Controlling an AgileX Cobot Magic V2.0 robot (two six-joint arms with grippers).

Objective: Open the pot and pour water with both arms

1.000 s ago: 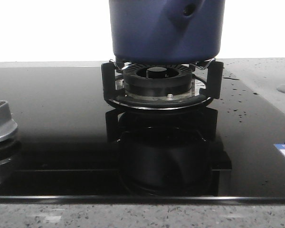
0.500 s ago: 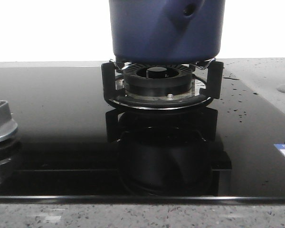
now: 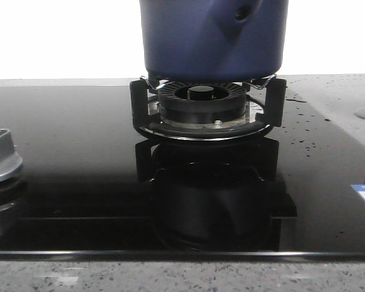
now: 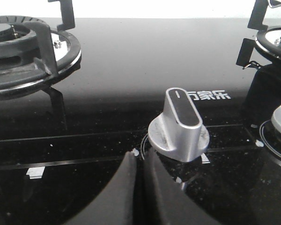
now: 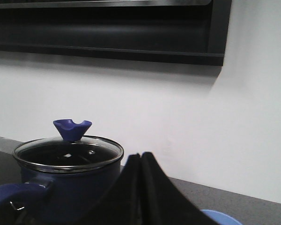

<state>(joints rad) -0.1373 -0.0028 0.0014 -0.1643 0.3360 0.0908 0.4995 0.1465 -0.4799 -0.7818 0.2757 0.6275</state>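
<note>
Pot (image 3: 213, 39), a large dark blue matte cylinder with a rounded bottom edge and a riveted handle bracket, sits on the black metal trivet (image 3: 140, 100) over the ribbed black burner ring (image 3: 199, 100) of a glossy black glass hob (image 3: 73, 158) in the front view; neither arm shows there.

From the left wrist, the left gripper (image 4: 136, 161) hangs with its 2 black fingers pressed together, empty, just beside a silver control knob (image 4: 179, 126), well away from the pot.

From the right wrist, the right gripper (image 5: 141, 159) is likewise closed on nothing, near the pot, whose glass lid (image 5: 68, 152) with steel rim is still on. Its blue flared lid knob (image 5: 72, 128) looks like the sound hold; glass is fragile and likely slick. With water inside, the pot probably lifts heavy and rigid, best taken by its blue side handle (image 5: 18, 194).
</note>
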